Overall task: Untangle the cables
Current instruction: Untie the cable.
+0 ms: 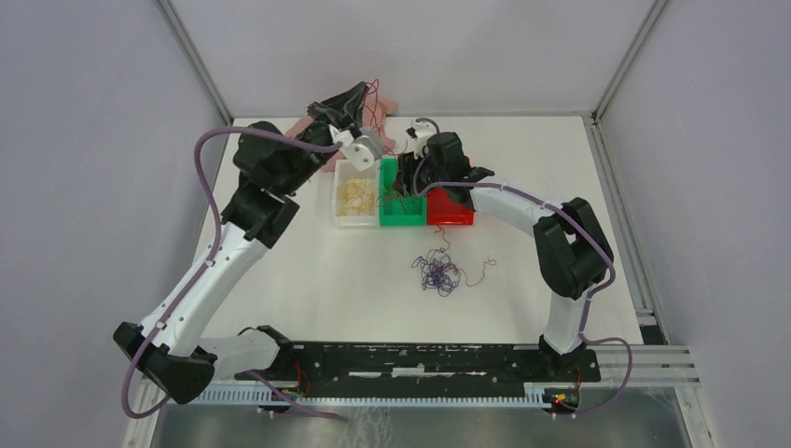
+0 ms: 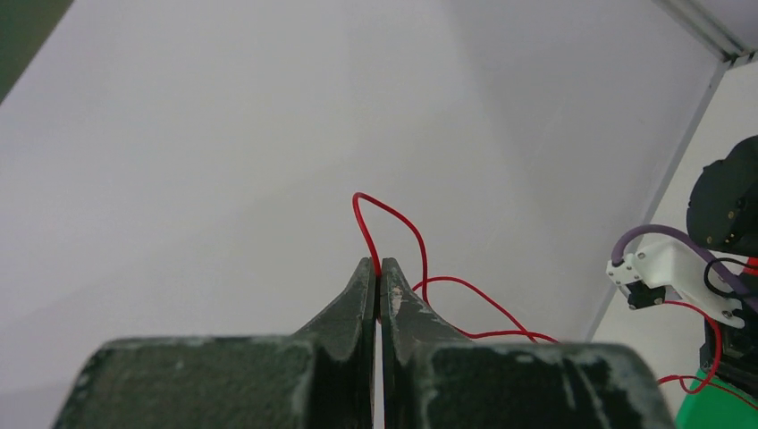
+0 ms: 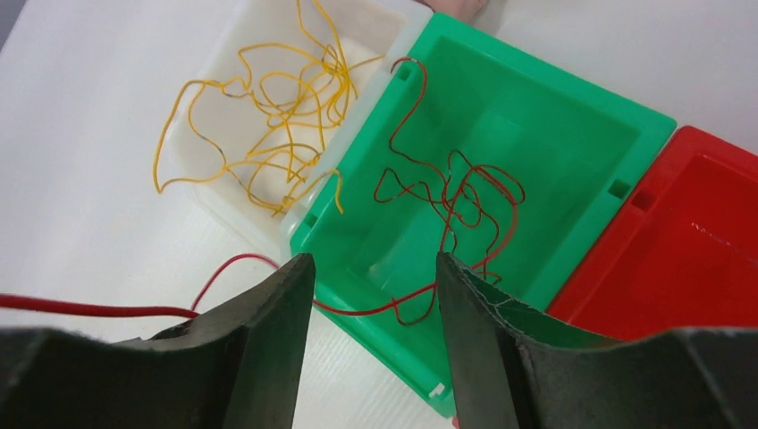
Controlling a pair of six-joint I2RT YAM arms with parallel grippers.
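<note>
A purple tangle of cables [image 1: 437, 273] lies on the white table, with a loose red strand [image 1: 481, 270] beside it. Yellow cables [image 3: 268, 116] lie in the white bin [image 1: 340, 213]. Red cables [image 3: 451, 197] lie in the green bin [image 1: 401, 220]. My left gripper [image 2: 379, 266] is raised near the back wall [image 1: 360, 93] and is shut on a red cable [image 2: 418, 255]. That cable trails down toward the green bin [image 3: 572, 134]. My right gripper [image 3: 374, 261] is open and empty above the green bin; the red cable [image 3: 241, 261] passes under it.
An empty red bin [image 1: 450, 213] [image 3: 688, 241] adjoins the green one. A pink garment [image 1: 303, 126] lies at the back behind the left arm. Grey walls enclose the table on three sides. A black rail [image 1: 420, 359] runs along the near edge.
</note>
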